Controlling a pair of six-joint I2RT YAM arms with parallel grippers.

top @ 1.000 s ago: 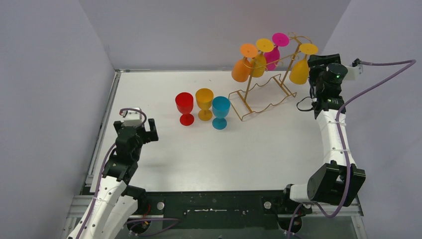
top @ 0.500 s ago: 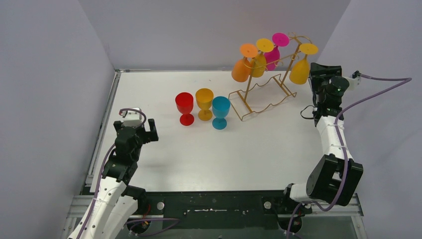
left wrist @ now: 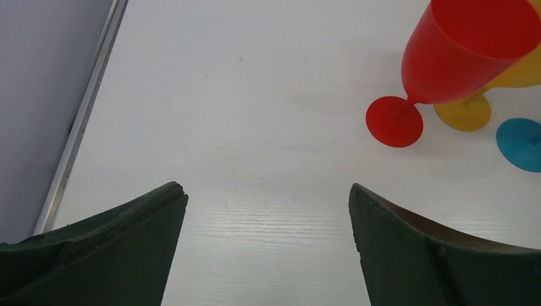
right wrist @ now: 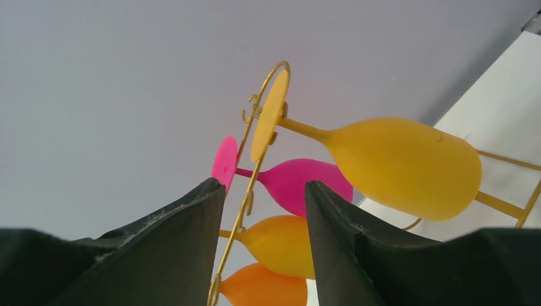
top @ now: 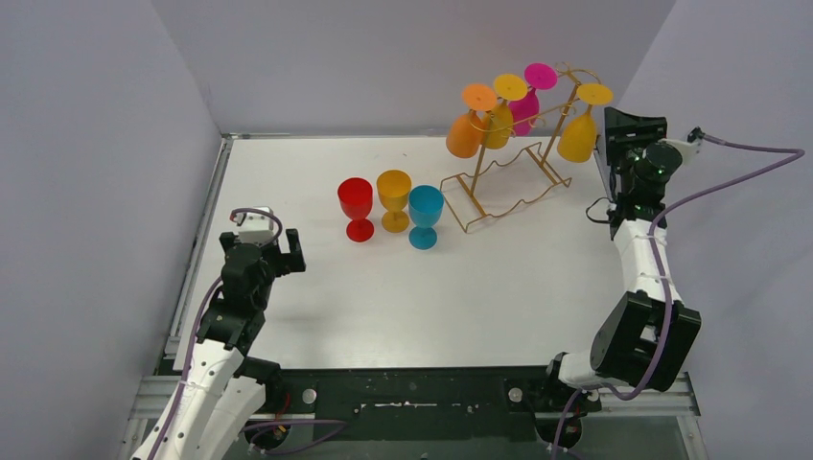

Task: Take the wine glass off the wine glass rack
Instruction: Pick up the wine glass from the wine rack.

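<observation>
White matte tabletop [top: 479,287] runs back to plain grey-lilac walls, and at its far right stands the wine glass rack [top: 499,187], thin gold wire with a wavy base rail and looped hooks on top. Four glasses hang from it bowl-down by their flat round feet. The yellow wine glass [top: 578,137] hangs at the right end, nearest the right gripper [right wrist: 265,183], whose fingers are apart and empty and point up at that glass's stem and foot without touching. The left gripper [left wrist: 268,188] hangs spread wide over bare table, holding nothing, near the standing red goblet [top: 356,203]. The step in hand looks like the approach to the yellow glass. To do it well, I would close on the stem just under the foot or on the upper bowl, lift a little to free the foot, then slide it out along the open end of its hook. The glass looks like smooth, opaque plastic with a tapering bowl, so a grip low on the bowl may slip. The wire stand looks light and could drag or tip if the foot snags.
</observation>
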